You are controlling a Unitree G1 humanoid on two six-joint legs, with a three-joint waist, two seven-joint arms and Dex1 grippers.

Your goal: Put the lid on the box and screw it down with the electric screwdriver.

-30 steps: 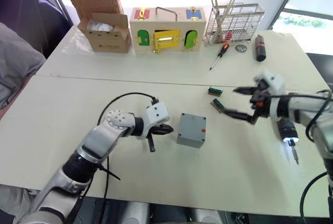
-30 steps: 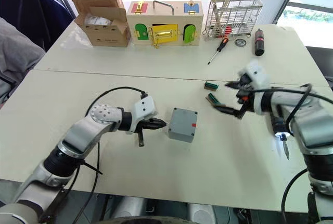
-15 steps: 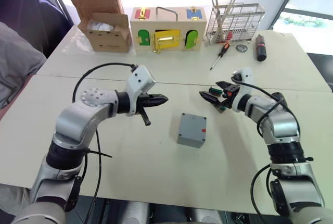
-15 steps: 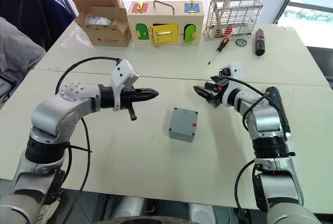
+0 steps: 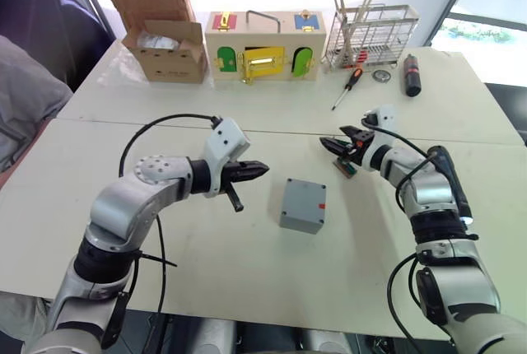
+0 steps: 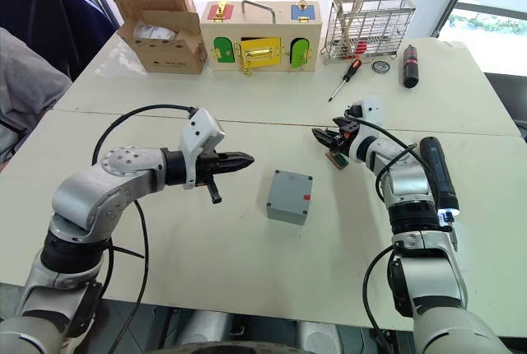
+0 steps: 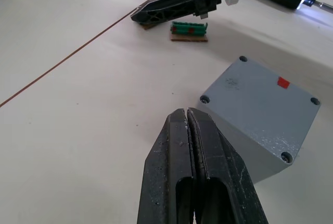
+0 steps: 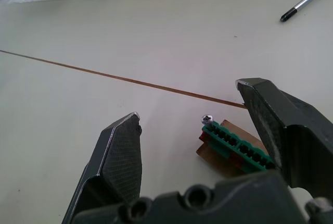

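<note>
Sitting mid-bench, the box [image 5: 303, 205] has its lid on, red mark up. Left gripper [image 5: 262, 170] hovers near its left side, jaws pressed together. Right gripper [image 6: 318, 134] hangs beside green terminal blocks [image 8: 235, 146], jaws spread; electric screwdriver [image 6: 437, 174] lies by that forearm.

A brown cardboard carton [image 5: 160, 29] stood at the far left of the bench [image 5: 247, 107]. Beside it stood a wooden box [image 5: 265, 47] with coloured doors, then a wire rack [image 5: 370, 37]. A red-and-black hand screwdriver [image 5: 347, 86] and a black cylinder [image 5: 411, 75] lay near the rack. Green terminal blocks [image 6: 335, 160] lay mid-bench.
</note>
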